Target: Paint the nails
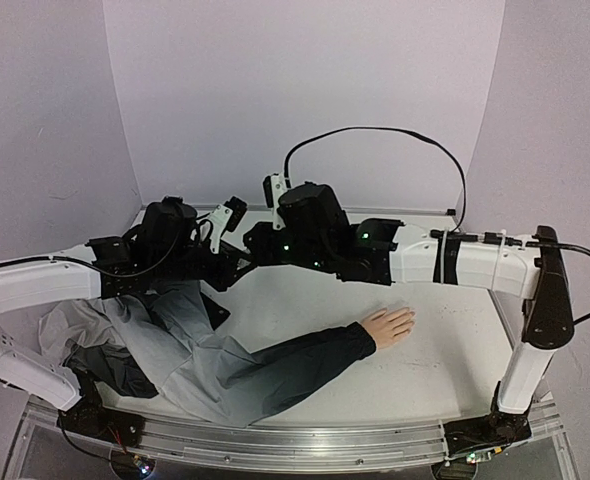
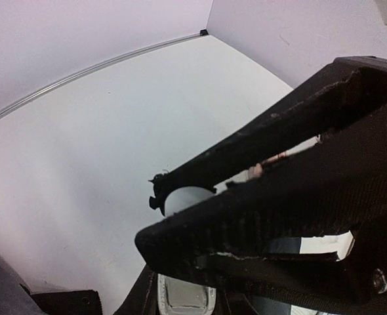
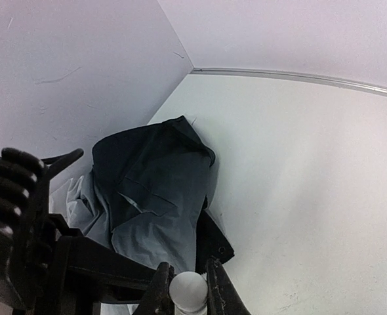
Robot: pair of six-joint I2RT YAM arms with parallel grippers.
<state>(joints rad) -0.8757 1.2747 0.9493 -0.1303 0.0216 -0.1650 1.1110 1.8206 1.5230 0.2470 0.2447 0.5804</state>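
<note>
One claw (right) tight on cap

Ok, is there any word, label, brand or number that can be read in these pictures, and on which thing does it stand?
No text can be read in any view.
The mannequin hand and the dark sleeve: no print.
The white rounded piece in the right tool: no label shows.
The right arm: only small green lights, no lettering.
</note>
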